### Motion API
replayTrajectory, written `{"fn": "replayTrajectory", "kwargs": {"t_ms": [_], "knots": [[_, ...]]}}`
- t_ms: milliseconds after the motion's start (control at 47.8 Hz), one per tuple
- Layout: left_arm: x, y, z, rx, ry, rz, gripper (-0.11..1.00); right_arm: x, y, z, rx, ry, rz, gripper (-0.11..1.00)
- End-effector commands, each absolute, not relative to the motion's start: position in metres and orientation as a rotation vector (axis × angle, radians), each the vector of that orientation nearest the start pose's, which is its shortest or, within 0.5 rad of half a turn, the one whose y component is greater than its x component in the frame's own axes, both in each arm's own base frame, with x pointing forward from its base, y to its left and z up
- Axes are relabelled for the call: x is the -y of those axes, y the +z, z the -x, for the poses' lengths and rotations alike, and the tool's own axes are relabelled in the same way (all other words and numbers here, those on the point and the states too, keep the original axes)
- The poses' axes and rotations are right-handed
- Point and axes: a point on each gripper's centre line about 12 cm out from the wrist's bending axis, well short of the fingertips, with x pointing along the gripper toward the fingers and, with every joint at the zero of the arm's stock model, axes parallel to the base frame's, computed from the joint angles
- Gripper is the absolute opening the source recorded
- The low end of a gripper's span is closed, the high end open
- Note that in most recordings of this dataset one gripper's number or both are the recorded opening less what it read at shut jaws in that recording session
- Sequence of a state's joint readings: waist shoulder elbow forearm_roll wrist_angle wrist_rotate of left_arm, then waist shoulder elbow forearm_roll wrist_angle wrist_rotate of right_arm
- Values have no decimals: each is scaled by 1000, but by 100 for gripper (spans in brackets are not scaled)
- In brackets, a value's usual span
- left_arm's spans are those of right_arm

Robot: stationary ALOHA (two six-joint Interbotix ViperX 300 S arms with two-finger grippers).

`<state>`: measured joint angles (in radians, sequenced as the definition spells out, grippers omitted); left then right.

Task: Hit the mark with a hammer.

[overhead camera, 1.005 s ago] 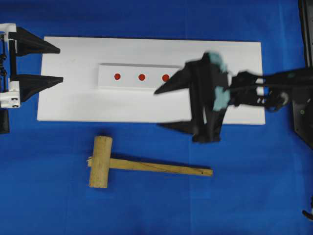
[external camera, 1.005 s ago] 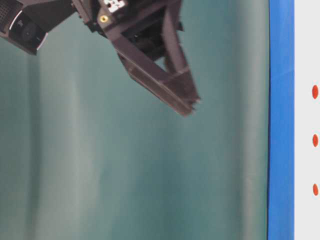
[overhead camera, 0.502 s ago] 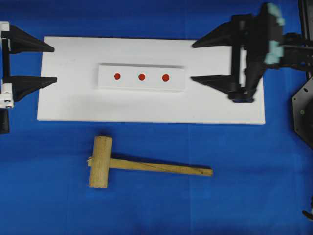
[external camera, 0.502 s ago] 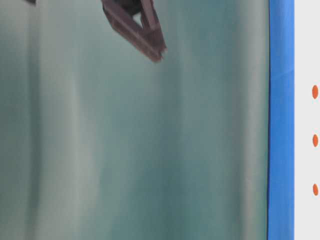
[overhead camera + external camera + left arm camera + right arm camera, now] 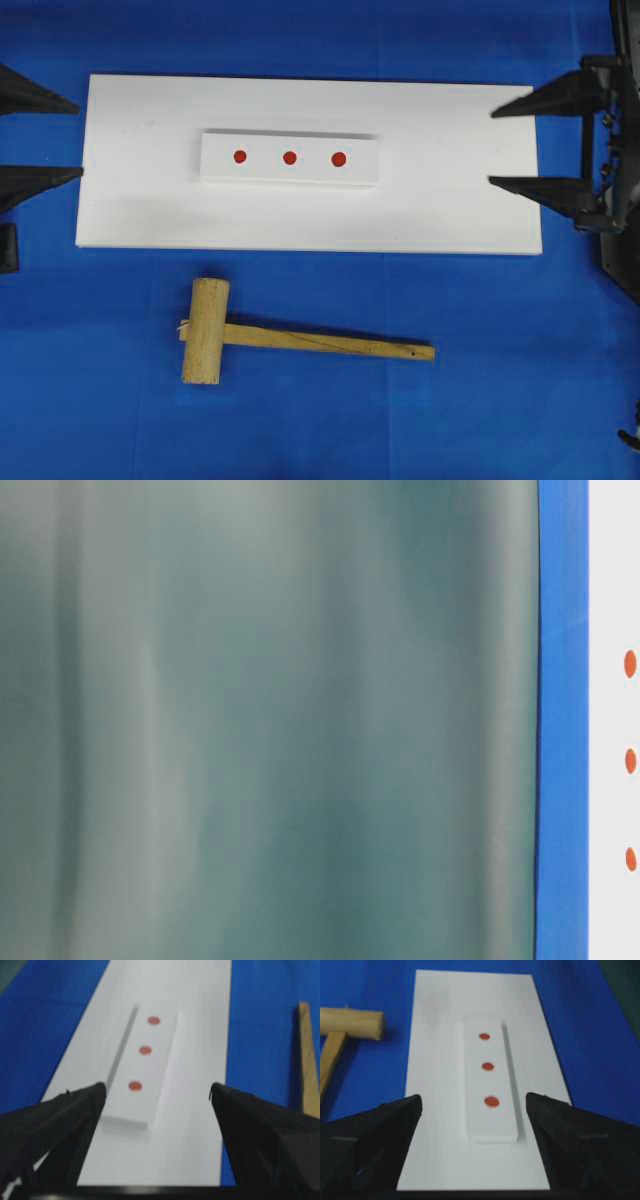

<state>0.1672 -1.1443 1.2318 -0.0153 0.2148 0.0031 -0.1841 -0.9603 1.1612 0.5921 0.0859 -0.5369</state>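
The hammer [image 5: 205, 330] lies well apart from both grippers; left gripper [image 5: 35, 138] and right gripper [image 5: 512, 146] gape empty.

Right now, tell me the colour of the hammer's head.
Light-brown bare wood; the hammer shows best in the overhead view.

No readable text, label, brand or number in any view. Only signs: three plain red dots in row on white block [image 5: 290, 158]; middle one is mark [image 5: 290, 158]. No lettering beside dots. Hammer [image 5: 205, 331] bare wood, unmarked. White board [image 5: 440, 200] and blue table cover [image 5: 500, 420] blank.
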Motion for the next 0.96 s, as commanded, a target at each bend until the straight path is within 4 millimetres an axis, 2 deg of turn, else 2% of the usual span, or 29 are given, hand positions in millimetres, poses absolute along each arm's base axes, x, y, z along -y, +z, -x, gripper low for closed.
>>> {"fn": "replayTrajectory", "kwargs": {"t_ms": [0, 188, 398, 942], "knots": [[-26, 245, -156, -296, 167, 30, 82, 29, 255, -187, -251, -143, -88, 80], [-24, 242, -150, -277, 154, -1, 82, 28, 231, -179, -292, -152, -100, 80], [-23, 227, -151, -289, 141, -16, 82, 32, 210, -173, -297, -201, -141, 80], [-23, 225, -150, -271, 141, -24, 79, 26, 206, -174, -300, -169, -136, 73]]}}
